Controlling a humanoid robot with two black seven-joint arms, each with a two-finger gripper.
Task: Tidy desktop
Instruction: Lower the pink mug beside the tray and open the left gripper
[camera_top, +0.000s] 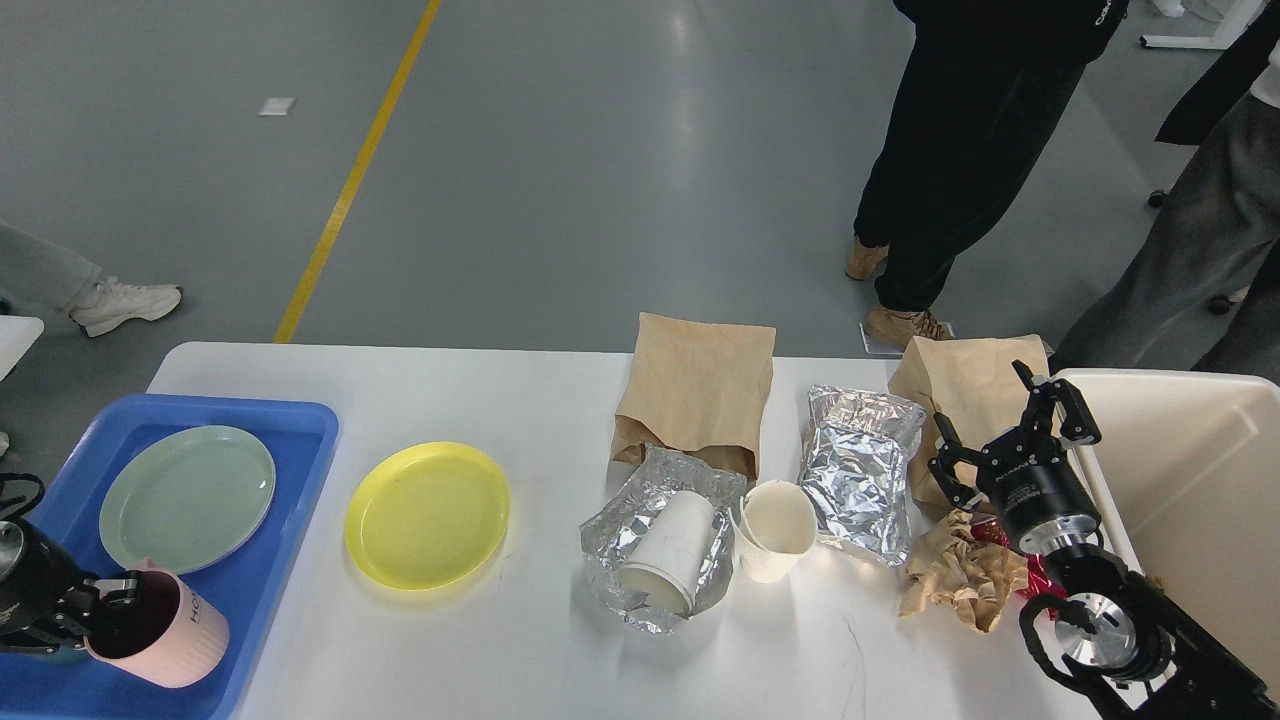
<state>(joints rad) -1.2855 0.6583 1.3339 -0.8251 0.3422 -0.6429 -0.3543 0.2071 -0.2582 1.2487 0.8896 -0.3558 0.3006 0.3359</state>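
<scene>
- On the left end of the white tabletop, a blue tray already held a pale green plate.
- The left gripper was closed on the rim of a pink cup, which hung tilted low over the tray's near corner, seemingly about to be set down.
- A yellow plate lay on the tabletop just beside the tray, not yet put away.
- Litter remained mid-tabletop: two brown paper bags, foil wrappers, two paper cups and crumpled paper.
- The right gripper hovered open and empty beside a cream bin.
- Most tidying seemed left to do.
</scene>
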